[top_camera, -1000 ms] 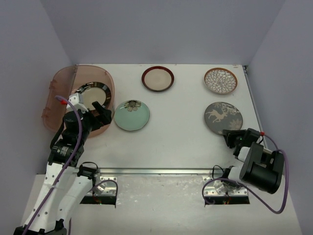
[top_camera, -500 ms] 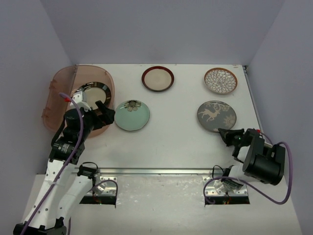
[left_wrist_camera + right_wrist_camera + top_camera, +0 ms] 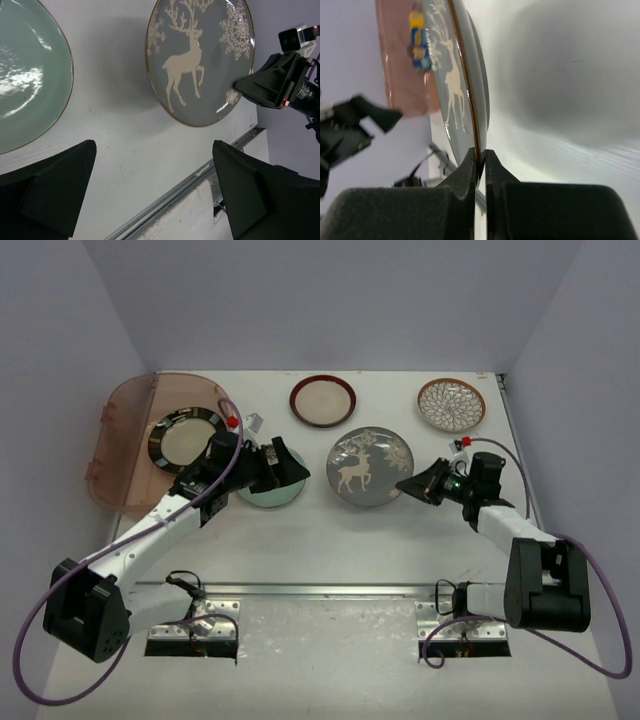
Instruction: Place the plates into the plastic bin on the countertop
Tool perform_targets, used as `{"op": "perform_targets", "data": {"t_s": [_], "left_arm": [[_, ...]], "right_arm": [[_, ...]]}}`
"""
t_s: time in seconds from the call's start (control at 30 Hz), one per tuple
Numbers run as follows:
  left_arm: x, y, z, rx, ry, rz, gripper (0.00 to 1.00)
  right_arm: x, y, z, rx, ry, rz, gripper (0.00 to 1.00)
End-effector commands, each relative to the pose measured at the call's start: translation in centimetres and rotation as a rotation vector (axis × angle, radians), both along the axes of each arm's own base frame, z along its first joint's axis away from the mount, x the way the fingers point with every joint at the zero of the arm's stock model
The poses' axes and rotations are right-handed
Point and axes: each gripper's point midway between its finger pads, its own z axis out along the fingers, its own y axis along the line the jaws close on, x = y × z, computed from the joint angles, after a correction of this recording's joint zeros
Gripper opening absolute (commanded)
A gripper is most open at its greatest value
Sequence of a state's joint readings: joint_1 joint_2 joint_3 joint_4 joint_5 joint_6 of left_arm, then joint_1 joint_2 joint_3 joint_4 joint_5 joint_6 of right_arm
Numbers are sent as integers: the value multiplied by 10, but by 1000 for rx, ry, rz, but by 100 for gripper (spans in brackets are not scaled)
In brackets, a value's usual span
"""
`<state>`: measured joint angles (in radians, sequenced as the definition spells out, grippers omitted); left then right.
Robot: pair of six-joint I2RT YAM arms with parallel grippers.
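The right gripper (image 3: 418, 485) is clenched on the right rim of the deer plate (image 3: 370, 465). It pinches only the edge, so the plate hangs tilted well above the countertop (image 3: 330, 530) at mid-table, well apart from the bin (image 3: 118, 435). The left gripper (image 3: 288, 466) hovers over the mint plate (image 3: 25, 75), its jaws spread and empty, and faces the deer plate, probably to take it, since the bin sits on its side
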<state>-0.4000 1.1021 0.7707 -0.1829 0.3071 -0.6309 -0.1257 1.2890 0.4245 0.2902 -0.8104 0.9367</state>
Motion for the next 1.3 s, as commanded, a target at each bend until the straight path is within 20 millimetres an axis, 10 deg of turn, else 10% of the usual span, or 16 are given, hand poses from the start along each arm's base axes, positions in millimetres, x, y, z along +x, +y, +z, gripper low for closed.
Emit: {"op": "perform_targets", "data": {"t_s": [0.0,0.27,0.37,0.47,0.63,0.83,1.0,1.17,1.27], "left_arm": [[11,-32,28,-119,-69,-86,100],[13,-39,30,-149,-95,-116,90],[11,-37,22,-136,-83,-117,60],[8,-37,15,-130,-68,-127,57],[-3,-48,26,-184,-102,-225,0],[-8,-46,71,-305,-186,-213,0],[12,3,130,-390,-269,-44,0],[45,101,184,-321,-329,316,0],[59,179,177,-214,-256,657,0]], "right_arm": [[-25,56,63,90,-228,369,0],[-46,85,93,190,-315,514,0],[-53,89,98,220,-314,552,0],[-57,92,105,241,-338,577,0],[-58,94,109,246,-353,596,0],[-53,93,109,235,-371,583,20],[-41,87,98,231,-322,518,99],[-23,67,69,155,-250,384,99],[-20,57,50,71,-169,310,99]]}}
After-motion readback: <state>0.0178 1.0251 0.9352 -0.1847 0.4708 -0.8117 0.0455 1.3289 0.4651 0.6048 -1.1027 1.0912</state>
